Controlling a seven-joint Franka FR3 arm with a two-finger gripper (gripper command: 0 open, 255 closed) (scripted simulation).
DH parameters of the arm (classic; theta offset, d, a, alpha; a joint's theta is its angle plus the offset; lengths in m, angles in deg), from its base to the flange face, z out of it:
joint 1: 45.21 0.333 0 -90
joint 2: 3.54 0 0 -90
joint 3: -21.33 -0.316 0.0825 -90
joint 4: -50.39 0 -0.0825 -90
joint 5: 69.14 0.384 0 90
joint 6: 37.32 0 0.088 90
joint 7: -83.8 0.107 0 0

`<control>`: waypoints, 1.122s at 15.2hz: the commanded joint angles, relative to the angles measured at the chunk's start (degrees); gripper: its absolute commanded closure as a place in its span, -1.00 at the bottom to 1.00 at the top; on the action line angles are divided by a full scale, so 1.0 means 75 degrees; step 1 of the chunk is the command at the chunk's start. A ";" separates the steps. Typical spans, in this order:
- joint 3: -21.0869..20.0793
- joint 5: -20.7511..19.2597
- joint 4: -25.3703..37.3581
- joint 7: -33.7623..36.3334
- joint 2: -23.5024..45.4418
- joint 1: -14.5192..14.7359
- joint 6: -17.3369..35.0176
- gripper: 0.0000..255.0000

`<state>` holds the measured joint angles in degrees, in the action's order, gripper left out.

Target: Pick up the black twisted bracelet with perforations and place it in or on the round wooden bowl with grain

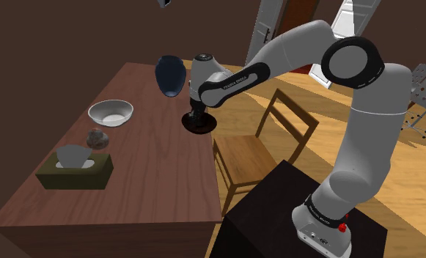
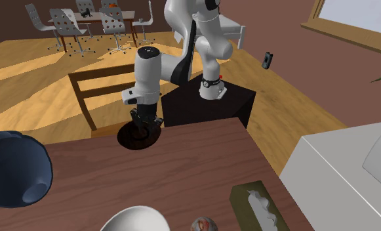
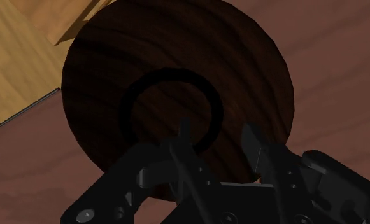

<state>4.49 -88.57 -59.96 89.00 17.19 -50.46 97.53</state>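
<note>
The brown wooden surface [image 1: 152, 183] carries a dark blue vase [image 1: 169, 75], an olive tissue box [image 1: 75, 170] with a tissue standing out of its slot, and a white bowl [image 1: 111, 112] between them. At the surface's edge nearest the chair [image 1: 255, 154] sits the round dark wooden bowl [image 3: 113, 76]. The black bracelet [image 3: 170, 74] lies flat inside it, near the middle. The end effector [image 3: 216, 126] hangs just above the bowl, fingers spread apart and gripping nothing, one fingertip over the ring's band.
</note>
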 commanded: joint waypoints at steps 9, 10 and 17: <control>-0.0176 0.0360 0.0129 -0.0226 -0.0628 -0.0050 -0.0715 -1.00; -0.0175 0.0360 0.0129 -0.0227 -0.0628 -0.0048 -0.0715 -1.00; -0.0174 0.0360 0.0129 -0.0227 -0.0628 -0.0048 -0.0714 -1.00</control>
